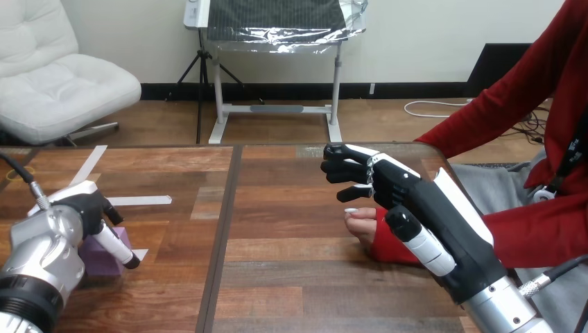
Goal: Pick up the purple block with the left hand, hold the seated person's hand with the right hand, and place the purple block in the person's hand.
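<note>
The purple block (105, 261) rests on the table near its left front. My left hand (82, 208) is down over it and covers its upper left part; the contact between them is hidden. My right hand (416, 201) hovers at the right of the table, open, with its fingers (347, 170) loosely bent and pointing left. The person's hand (362, 223) lies on the table just below those fingers and partly behind my palm. I see no finger or thumb curled round it.
The person's red sleeve (541, 232) reaches in from the right edge. Strips of white tape (139, 200) lie on the wooden table (291, 277) behind my left hand. A dark seam (225, 229) runs front to back between the boards.
</note>
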`<state>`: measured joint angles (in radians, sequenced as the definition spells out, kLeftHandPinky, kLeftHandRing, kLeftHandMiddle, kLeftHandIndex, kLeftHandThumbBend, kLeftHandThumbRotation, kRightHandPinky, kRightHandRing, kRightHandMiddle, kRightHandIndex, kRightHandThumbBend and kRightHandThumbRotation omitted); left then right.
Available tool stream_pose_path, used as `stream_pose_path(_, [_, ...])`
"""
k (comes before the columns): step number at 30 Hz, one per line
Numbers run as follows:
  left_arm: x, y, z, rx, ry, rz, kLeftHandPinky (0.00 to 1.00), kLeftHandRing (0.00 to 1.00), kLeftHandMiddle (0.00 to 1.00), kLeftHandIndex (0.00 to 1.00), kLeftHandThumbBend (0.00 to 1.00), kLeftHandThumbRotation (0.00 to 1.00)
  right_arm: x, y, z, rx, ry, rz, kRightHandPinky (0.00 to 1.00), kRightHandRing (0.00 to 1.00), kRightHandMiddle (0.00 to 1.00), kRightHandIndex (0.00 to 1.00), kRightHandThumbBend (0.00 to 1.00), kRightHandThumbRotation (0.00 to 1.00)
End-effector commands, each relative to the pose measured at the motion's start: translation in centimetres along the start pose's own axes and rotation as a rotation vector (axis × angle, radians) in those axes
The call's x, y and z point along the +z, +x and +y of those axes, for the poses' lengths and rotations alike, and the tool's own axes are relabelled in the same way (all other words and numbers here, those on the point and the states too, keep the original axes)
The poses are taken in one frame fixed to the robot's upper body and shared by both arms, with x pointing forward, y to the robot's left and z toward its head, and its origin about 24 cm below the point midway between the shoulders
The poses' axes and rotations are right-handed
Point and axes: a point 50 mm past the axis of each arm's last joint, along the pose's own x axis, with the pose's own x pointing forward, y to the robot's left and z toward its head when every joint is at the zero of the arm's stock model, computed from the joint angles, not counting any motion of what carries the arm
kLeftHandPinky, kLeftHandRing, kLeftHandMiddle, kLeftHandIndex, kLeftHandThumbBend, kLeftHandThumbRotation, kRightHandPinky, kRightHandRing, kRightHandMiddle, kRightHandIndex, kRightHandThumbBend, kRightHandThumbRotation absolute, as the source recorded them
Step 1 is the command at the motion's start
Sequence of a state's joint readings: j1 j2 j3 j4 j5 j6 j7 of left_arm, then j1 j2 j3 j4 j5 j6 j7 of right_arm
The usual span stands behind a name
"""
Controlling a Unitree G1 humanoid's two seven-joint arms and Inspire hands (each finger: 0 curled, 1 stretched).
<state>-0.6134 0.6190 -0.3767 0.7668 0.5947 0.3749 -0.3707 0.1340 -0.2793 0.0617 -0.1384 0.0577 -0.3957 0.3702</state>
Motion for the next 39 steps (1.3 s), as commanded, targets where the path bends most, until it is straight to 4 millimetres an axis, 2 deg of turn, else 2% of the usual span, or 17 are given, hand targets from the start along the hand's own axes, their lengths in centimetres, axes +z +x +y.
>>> stream_pose_path(1, [1.4, -0.5, 1.8, 0.063, 0.011, -0.039, 0.5, 0.83, 0.88, 0.81, 0.76, 0.13, 1.4, 1.0, -1.0, -0.024, -0.04, -0.071, 0.71, 0.8, 0.81, 0.83, 0.97, 1.0])
stream_pose_path(16, [1.5, -0.2, 1.1, 0.053, 0.017, -0.041, 0.37, 0.7, 0.82, 0.79, 0.77, 0.13, 1.4, 1.0, -1.0, -0.027, -0.045, -0.069, 0.7, 0.8, 0.8, 0.82, 0.99, 1.0])
stream_pose_path(29, [1.5, 0.2, 0.5, 0.039, 0.061, -0.033, 0.36, 0.72, 0.79, 0.77, 0.78, 0.08, 1.4, 1.1, -1.0, -0.028, -0.034, -0.08, 0.7, 0.8, 0.8, 0.82, 0.99, 1.0])
stream_pose_path(39, [1.5, 0.3, 0.5, 0.03, 0.069, -0.033, 0.42, 0.76, 0.79, 0.77, 0.77, 0.04, 1.5, 1.0, -1.0, -0.03, -0.038, -0.078, 0.7, 0.8, 0.8, 0.82, 1.0, 1.0])
